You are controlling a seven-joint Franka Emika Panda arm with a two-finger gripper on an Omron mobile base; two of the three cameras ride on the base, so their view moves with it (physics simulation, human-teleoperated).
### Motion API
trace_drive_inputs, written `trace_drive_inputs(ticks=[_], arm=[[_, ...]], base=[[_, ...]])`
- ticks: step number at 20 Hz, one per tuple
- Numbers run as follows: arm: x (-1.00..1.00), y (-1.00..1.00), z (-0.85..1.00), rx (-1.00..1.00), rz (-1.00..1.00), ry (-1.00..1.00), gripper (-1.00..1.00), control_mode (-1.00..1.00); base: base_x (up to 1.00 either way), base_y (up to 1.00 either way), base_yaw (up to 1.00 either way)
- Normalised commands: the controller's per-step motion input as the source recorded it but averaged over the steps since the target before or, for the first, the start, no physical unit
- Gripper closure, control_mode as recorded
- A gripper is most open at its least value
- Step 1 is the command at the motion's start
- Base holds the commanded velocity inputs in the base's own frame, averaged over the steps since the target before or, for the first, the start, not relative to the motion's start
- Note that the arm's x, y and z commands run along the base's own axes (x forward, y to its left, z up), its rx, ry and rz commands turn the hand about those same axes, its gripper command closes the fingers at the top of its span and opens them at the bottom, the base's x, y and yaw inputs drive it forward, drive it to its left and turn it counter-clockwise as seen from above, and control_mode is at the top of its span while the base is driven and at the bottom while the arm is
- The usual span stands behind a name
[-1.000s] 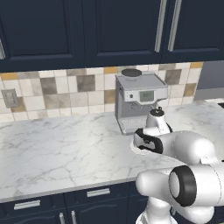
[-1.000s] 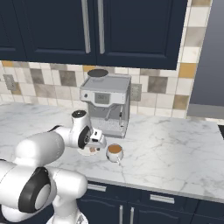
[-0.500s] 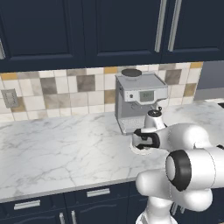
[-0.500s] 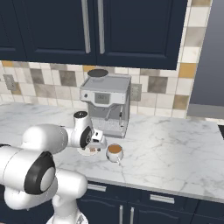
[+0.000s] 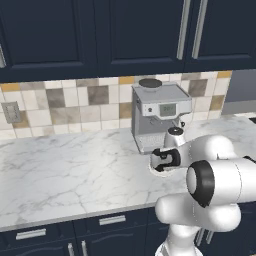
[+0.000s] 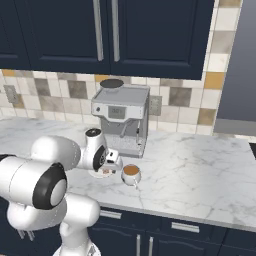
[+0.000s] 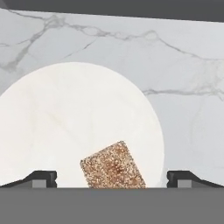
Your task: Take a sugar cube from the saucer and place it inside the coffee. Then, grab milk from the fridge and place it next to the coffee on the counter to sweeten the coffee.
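- We see the counter, white marble with grey veins.
- The espresso machine stands at its back.
- The coffee sits at five o'clock from the machine.
- The saucer lies at nine o'clock from the coffee, just beside it.

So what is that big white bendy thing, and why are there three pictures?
That white thing is a robot arm in a pretend, computer-drawn kitchen. Two pictures come from cameras behind the arm, one on each side, so they show the same scene twice. The third comes from a camera on its hand, looking down. Its tool is open and holds nothing yet. Right below it sits a white saucer carrying a speckled brown sugar cube, which lies between the tool's two tips. Beside the saucer on the marble counter stands a mug of coffee, in front of a steel espresso machine.
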Motion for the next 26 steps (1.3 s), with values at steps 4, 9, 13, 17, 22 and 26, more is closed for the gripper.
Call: trace_drive_inputs(ticks=[4,9,13,17,22,26], arm=[[0.23,0.0,-0.14,0.0,0.0,0.0,-1.0,-1.0],[0.02,0.0,-0.05,0.0,0.0,0.0,1.0,-1.0],[0.0,0.0,0.0,0.0,0.0,0.0,1.0,-1.0],[-0.13,0.0,0.04,0.0,0.0,-0.05,1.0,-1.0],[-0.31,-0.02,0.4,0.0,-0.1,-0.12,1.0,-1.0],[-0.45,-0.32,0.53,0.02,-0.28,-0.01,1.0,-1.0]], base=[[0.0,0.0,0.0],[0.0,0.0,0.0],[0.0,0.0,0.0],[0.0,0.0,0.0],[0.0,0.0,0.0],[0.0,0.0,0.0]])
